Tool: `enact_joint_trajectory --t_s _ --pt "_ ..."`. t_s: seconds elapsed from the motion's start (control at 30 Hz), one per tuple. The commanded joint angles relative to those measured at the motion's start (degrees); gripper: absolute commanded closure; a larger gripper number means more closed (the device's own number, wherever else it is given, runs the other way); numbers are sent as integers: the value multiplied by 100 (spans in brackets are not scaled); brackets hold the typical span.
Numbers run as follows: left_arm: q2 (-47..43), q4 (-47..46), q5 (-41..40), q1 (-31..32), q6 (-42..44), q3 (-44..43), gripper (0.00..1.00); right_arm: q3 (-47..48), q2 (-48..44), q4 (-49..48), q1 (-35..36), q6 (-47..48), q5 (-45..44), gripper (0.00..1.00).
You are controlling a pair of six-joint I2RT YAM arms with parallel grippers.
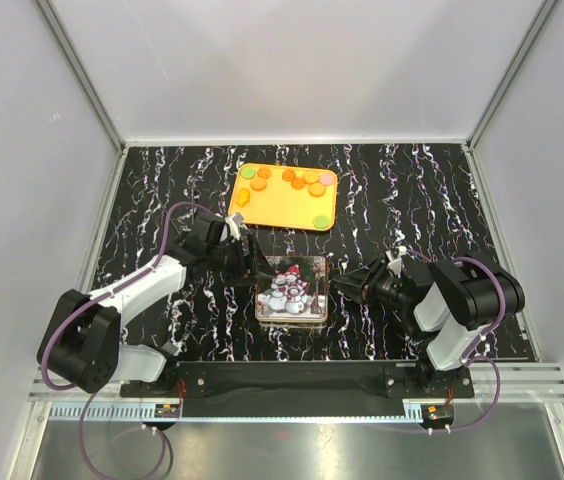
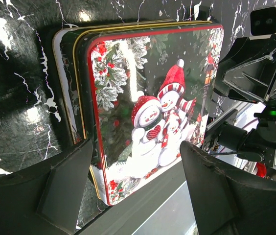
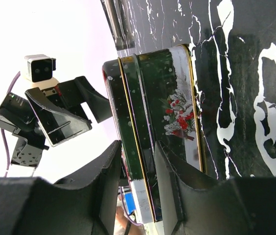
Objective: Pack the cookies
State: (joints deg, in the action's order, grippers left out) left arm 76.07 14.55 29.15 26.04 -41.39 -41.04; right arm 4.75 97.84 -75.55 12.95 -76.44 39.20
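Observation:
The cookies (image 1: 299, 181), orange, green, pink and yellow discs, lie on the orange tray (image 1: 272, 205) at the back centre. A closed tin with a snowman lid (image 1: 292, 287) lies between my arms. My left gripper (image 1: 254, 265) is open at the tin's left edge. In the left wrist view (image 2: 135, 149) its fingers stand wide apart with the lid (image 2: 148, 98) ahead of them. My right gripper (image 1: 342, 285) is at the tin's right edge. In the right wrist view (image 3: 137, 147) its fingers are closed on the lid's rim (image 3: 128, 98).
The table is black marble-patterned (image 1: 412, 190), with white walls on three sides. The right arm (image 2: 255, 73) shows beyond the tin in the left wrist view, and the left arm (image 3: 55, 117) in the right wrist view. A metal rail (image 1: 302, 385) runs along the near edge.

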Motion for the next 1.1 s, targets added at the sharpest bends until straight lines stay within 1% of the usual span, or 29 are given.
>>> enact_joint_trajectory --t_s 0.0,0.2,0.27,0.3,0.37,0.4,0.43,0.47,0.5,0.53,0.57,0.6,0.63,0.7,0.73,0.83,1.07 --pt "4 -57 -49 41 113 -238 23 -62 -107 -1278 -47 165 79 59" --pt "-5 -66 -58 59 96 -238 23 -97 -449 -910 -56 288 9 58" --pt "-5 -40 -58 59 104 -264 23 -97 -625 -559 -56 375 -18 58" --pt "-5 -31 -58 68 104 -282 23 -89 -861 -410 -56 428 -35 58" --pt "-13 -13 -76 76 104 -308 23 -80 -1178 205 -56 603 -114 58" --pt "-14 4 -76 76 104 -317 23 -45 -1545 468 -56 691 -175 57" --pt "-5 4 -93 76 113 -326 23 -19 -1775 1115 -64 788 -219 57" --pt "4 31 -85 85 113 -352 23 25 -2012 1504 -56 998 -263 56" --pt "13 22 -85 85 113 -352 23 121 -2528 1908 -56 1113 -368 55" --pt "22 31 -93 94 113 -361 23 174 -2794 2713 -56 1236 -430 55" --pt "30 39 -85 103 113 -370 23 236 -3067 3147 -56 1446 -483 53" --pt "39 57 -93 103 113 -387 23 367 -3618 3534 -56 1561 -623 53" --pt "39 66 -111 103 113 -396 23 429 -3867 4278 -56 1667 -702 52" --pt "39 83 -120 112 131 -414 23 639 -4533 4967 -56 1957 -930 49" --pt "48 84 -137 112 131 -423 23 702 -4720 5467 -56 2036 -975 49" --pt "74 110 -137 120 148 -423 23 860 -5003 5918 -56 2186 -993 47" --pt "83 136 -164 129 166 -423 23 948 -4661 5911 -65 2283 -879 48"
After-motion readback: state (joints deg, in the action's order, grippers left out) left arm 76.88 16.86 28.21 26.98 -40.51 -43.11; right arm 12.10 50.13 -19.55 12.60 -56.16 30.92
